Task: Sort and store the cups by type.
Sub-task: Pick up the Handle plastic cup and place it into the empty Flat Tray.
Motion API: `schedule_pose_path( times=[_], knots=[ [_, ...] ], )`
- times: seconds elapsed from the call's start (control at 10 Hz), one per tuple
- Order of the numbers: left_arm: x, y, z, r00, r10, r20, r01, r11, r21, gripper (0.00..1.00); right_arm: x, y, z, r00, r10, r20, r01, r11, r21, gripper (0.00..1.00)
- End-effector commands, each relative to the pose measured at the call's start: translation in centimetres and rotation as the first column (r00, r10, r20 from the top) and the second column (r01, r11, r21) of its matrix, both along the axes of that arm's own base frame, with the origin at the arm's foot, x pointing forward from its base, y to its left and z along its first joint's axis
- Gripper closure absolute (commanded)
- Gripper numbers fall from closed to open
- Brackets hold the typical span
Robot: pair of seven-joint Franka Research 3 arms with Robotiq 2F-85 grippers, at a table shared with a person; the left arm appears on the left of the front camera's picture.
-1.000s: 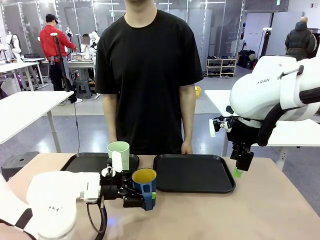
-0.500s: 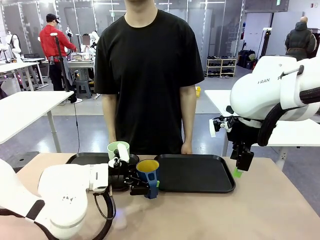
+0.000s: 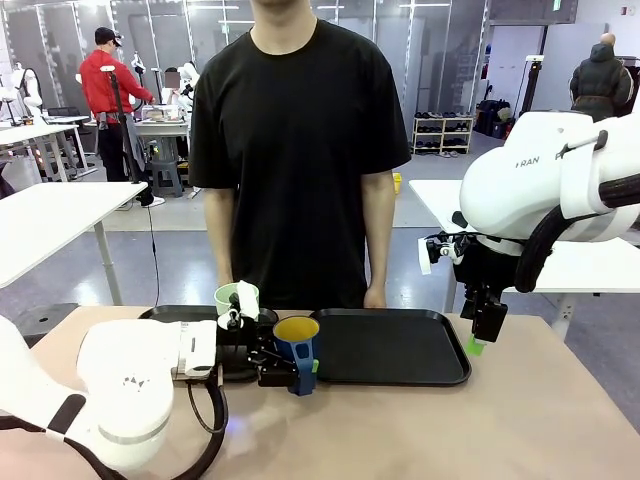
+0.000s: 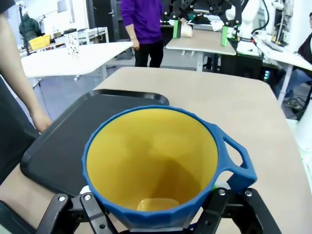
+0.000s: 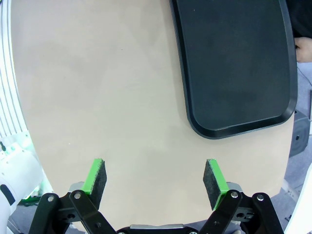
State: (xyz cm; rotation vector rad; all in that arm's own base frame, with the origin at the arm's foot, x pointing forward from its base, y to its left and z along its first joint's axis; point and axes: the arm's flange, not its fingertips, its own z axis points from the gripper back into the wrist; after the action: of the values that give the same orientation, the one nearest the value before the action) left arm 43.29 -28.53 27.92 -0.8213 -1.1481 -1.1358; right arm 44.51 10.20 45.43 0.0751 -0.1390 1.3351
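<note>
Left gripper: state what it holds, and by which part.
The left gripper is shut on the dark blue mug, clamping opposite sides of its lower body, well below the rim; the handle is free.

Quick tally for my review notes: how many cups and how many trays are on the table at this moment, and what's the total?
Cups: 2 (mint-green tumbler, blue mug)
Trays: 2 (left black tray, right black tray)
Total: 4

Tan table (image 3: 520,420) — 2 black trays (image 3: 400,346) (image 3: 172,314)
</note>
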Motion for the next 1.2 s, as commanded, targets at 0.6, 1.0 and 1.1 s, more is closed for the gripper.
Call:
schedule_pose_path(
  times=[0.6,1.0,1.1],
  knots=[
    [2.7,-3.7,0.5,0.998,0.059,-0.017,-0.060,0.996,-0.063,0.25,0.0,-0.1,0.1,1.000,0.002,0.008,-0.002,1.000,-0.004,0.00],
    [2.2,-3.4,0.3,1.000,0.006,-0.024,-0.005,1.000,0.021,0.25,0.0,-0.1,0.1,1.000,0.002,0.008,-0.002,1.000,-0.004,0.00],
    [1.6,-2.5,0.4,0.999,-0.030,-0.017,0.031,0.998,0.058,0.25,0.0,-0.1,0.1,1.000,0.002,0.008,-0.002,1.000,-0.004,0.00]
  ],
)
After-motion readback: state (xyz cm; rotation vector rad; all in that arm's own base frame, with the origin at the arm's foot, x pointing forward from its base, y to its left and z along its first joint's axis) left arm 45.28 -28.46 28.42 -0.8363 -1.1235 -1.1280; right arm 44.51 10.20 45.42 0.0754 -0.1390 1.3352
